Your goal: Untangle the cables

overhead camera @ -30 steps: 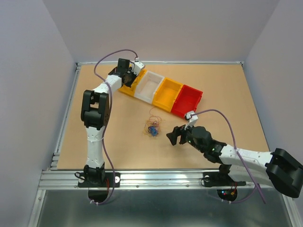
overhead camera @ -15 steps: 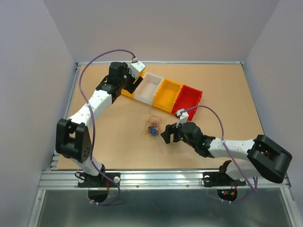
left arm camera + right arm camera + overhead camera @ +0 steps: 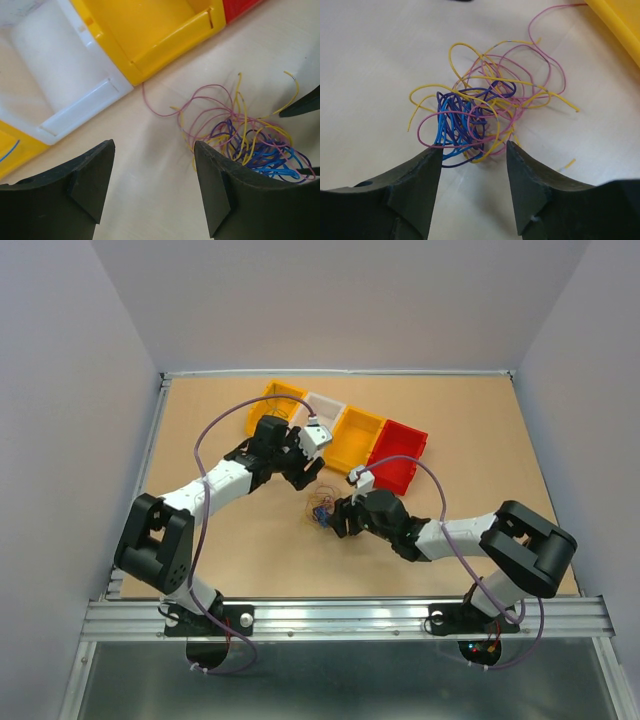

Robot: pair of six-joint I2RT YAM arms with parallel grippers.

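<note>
The cables (image 3: 322, 508) lie in one loose tangle of pink, yellow, blue and purple wires on the tabletop, in front of the bins. My right gripper (image 3: 341, 519) is at the tangle's right side. In the right wrist view it (image 3: 474, 148) is open, with the near edge of the cables (image 3: 480, 115) just at its fingertips. My left gripper (image 3: 305, 473) hovers over the tangle's far-left side. In the left wrist view it (image 3: 154, 147) is open over bare table, and the cables (image 3: 245, 135) lie past its right finger.
A row of bins stands behind the tangle: a yellow bin (image 3: 272, 405), a white bin (image 3: 325, 408), an orange-yellow bin (image 3: 358, 435) and a red bin (image 3: 402, 452). A thin blue wire (image 3: 9, 150) lies in the yellow bin. The table's raised rim (image 3: 160, 440) runs along the left.
The left arm swung from the yellow bin toward the tangle and its jaws opened. The right gripper advanced left up to the tangle and its jaws narrowed.
</note>
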